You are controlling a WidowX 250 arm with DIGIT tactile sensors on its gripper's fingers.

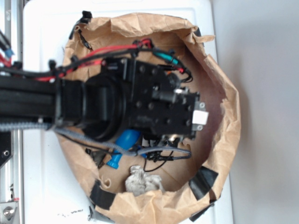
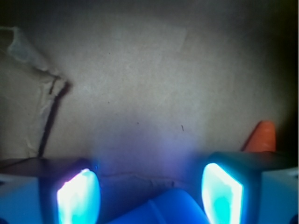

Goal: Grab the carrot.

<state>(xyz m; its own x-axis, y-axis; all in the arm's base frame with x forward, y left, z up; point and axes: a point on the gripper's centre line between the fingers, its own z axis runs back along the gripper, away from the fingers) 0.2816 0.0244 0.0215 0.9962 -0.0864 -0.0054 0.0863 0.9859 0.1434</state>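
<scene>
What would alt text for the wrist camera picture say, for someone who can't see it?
Seen from the robot's wrist, the open gripper shows two glowing blue-lit fingers over a brown cardboard floor. A blue plastic bottle sits low between them, and the orange carrot peeks out behind the finger on the picture's right, outside the gap.

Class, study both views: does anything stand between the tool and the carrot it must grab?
Yes. In the wrist view the blue bottle lies between the open fingers of the tool, while the carrot shows only as an orange tip beyond the right-hand finger, outside the gap. That finger and the bottle stand in the way.
</scene>
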